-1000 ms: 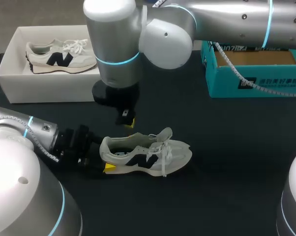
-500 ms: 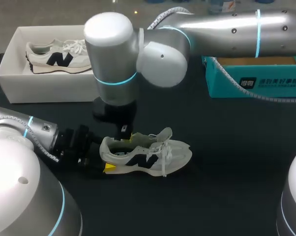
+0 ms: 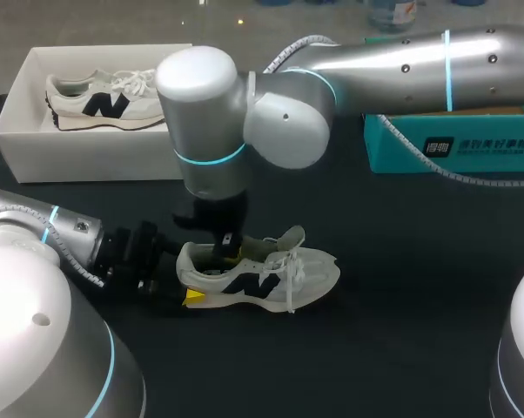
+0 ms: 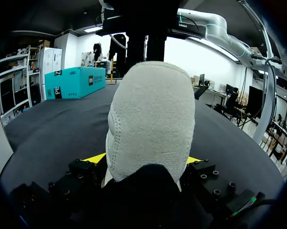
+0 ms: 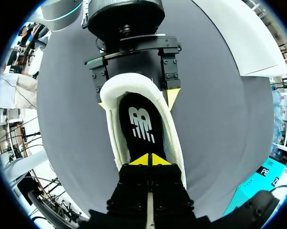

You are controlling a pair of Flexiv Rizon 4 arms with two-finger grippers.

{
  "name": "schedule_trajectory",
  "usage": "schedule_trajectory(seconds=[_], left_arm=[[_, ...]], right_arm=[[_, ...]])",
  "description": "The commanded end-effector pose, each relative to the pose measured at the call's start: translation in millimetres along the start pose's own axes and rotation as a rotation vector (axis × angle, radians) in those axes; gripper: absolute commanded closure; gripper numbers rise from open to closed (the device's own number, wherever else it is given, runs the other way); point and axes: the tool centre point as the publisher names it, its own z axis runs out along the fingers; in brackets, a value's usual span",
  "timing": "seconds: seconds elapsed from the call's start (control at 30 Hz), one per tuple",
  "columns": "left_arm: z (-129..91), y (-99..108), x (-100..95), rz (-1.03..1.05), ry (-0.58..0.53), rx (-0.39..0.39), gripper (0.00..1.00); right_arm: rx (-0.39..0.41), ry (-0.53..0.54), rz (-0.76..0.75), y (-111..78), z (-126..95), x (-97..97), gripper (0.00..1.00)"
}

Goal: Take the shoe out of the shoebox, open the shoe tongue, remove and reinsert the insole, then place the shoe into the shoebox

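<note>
A white sneaker (image 3: 271, 274) with a dark logo lies on its sole on the black table, toe to the right. My left gripper (image 3: 187, 272) clasps its heel (image 4: 150, 119) from both sides, a yellow tip pressed against each flank. My right gripper (image 5: 149, 160) comes down from above, shut with its tips together, and sits inside the shoe's opening just over the black insole (image 5: 139, 128). In the head view its yellow tips (image 3: 230, 246) dip into the collar behind the raised tongue (image 3: 290, 238).
The white shoebox (image 3: 36, 161) stands at the back left with a second, matching sneaker (image 3: 105, 97) inside. A teal cardboard box (image 3: 445, 148) sits at the back right. My right arm's big elbow joint (image 3: 245, 113) hangs over the table's middle.
My right arm has come down and slightly right, bringing its shut tips from above the table behind the shoe into the shoe's opening. The left gripper and the shoe have stayed still.
</note>
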Motion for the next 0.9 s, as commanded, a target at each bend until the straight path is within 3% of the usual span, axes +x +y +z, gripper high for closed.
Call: schedule_trajectory(seconds=[0.03, 0.27, 0.9], left_arm=[[2, 1, -0.8, -0.001, 0.000, -0.002, 1.00], [2, 1, -0.8, -0.001, 0.000, -0.002, 1.00], [2, 1, -0.8, -0.001, 0.000, -0.002, 1.00]], right_arm=[[-0.004, 0.022, -0.004, -1.3, 9, 5.2, 1.00], [-0.019, 0.041, 0.011, -7.0, 21, 17.3, 1.00], [-0.034, -0.019, 0.002, -4.2, 36, -11.9, 1.00]])
